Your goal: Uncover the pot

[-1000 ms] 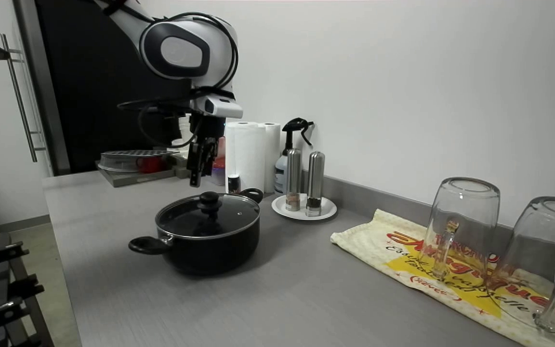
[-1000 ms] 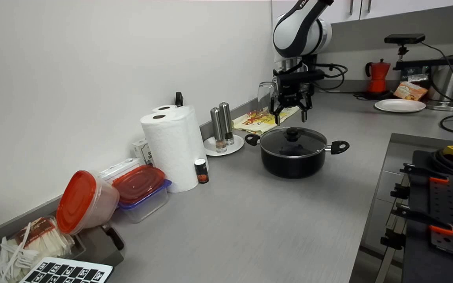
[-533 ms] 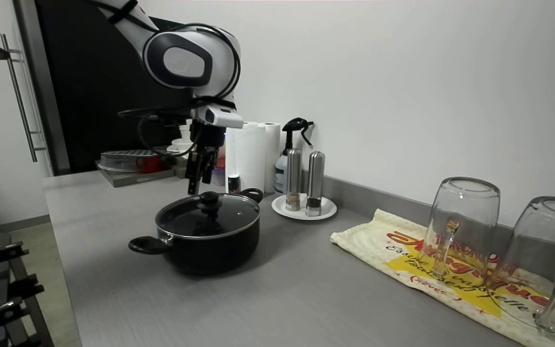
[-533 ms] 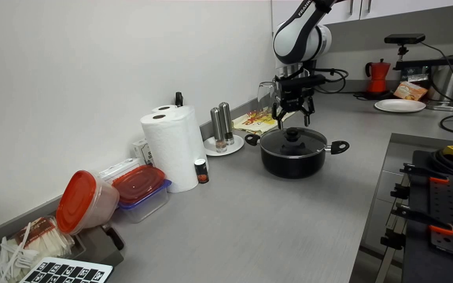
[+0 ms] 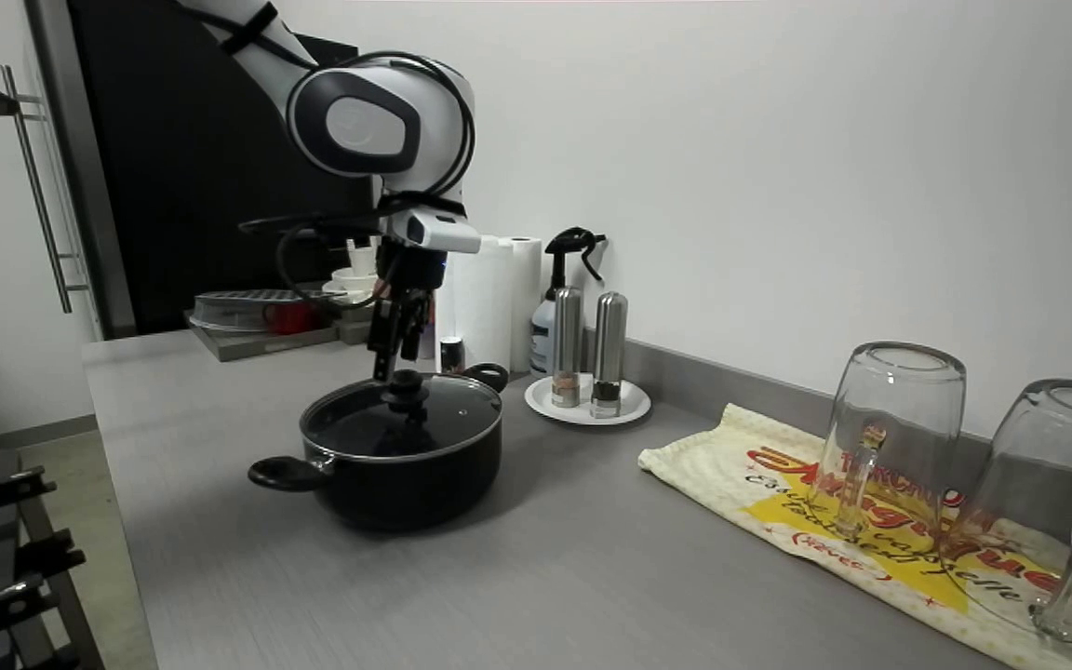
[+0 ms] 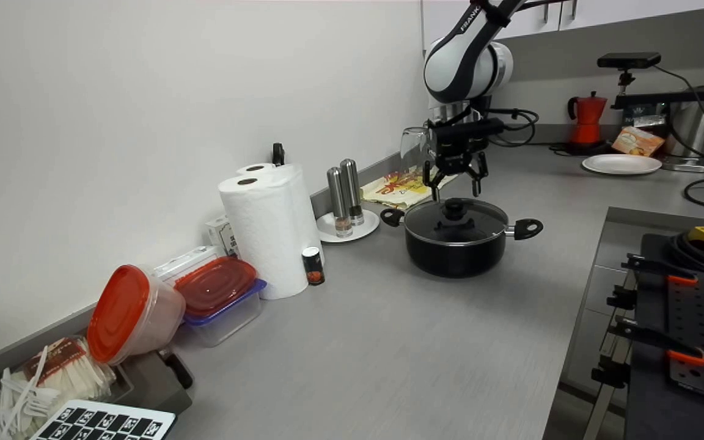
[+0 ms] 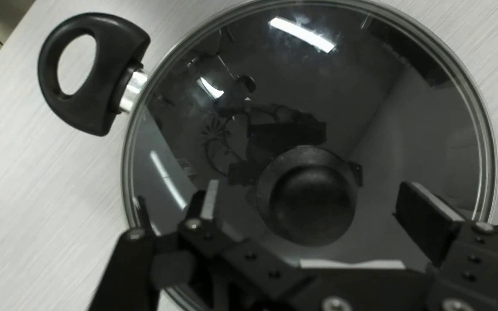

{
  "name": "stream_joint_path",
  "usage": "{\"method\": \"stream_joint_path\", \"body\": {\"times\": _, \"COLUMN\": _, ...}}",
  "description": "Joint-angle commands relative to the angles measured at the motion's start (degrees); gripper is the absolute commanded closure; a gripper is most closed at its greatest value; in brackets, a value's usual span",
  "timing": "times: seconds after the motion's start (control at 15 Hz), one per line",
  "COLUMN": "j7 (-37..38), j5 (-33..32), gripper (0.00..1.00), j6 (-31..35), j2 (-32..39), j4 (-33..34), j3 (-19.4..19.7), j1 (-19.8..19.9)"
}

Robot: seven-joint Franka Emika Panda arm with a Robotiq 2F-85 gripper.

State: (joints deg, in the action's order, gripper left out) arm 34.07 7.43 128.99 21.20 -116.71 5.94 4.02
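The black pot stands on the counter in both exterior views (image 5: 406, 498) (image 6: 454, 260), with a loop handle on either side. A glass lid (image 5: 457, 414) with a metal rim covers it; the lid fills much of the wrist view (image 7: 361, 95). A round black knob (image 5: 405, 389) stands at the lid's middle and also shows in the wrist view (image 7: 314, 203). My gripper (image 6: 456, 195) is open and empty, pointing down just above the lid. In the wrist view the knob lies between the two spread fingers (image 7: 424, 220), apart from both.
Two steel mills (image 5: 609, 354) on a white plate (image 5: 536, 402) and paper towel rolls (image 6: 266, 232) stand along the wall. Glass mugs (image 5: 899, 391) stand on a cloth (image 5: 731, 465). Plastic containers (image 6: 217, 293) lie farther along the wall. The counter's edge is near one pot handle (image 6: 528, 229).
My gripper has come down toward the lid, then shifted slightly sideways, staying open. The pot and lid have not moved.
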Motion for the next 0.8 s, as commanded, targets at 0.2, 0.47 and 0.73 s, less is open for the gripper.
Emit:
{"method": "stream_joint_path", "body": {"times": 0.2, "j7": 0.13, "j5": 0.72, "gripper": 0.0, "j6": -0.25, "j2": 1.45, "j4": 1.97, "j3": 1.01, "j1": -0.71}}
{"method": "stream_joint_path", "body": {"times": 0.47, "j7": 0.28, "j5": 0.78, "gripper": 0.0, "j6": -0.5, "j2": 2.32, "j4": 2.45, "j3": 1.01, "j1": -0.74}}
{"method": "stream_joint_path", "body": {"times": 0.73, "j7": 0.25, "j5": 0.89, "gripper": 0.0, "j6": -0.63, "j2": 3.11, "j4": 2.96, "j3": 1.07, "j1": -0.7}}
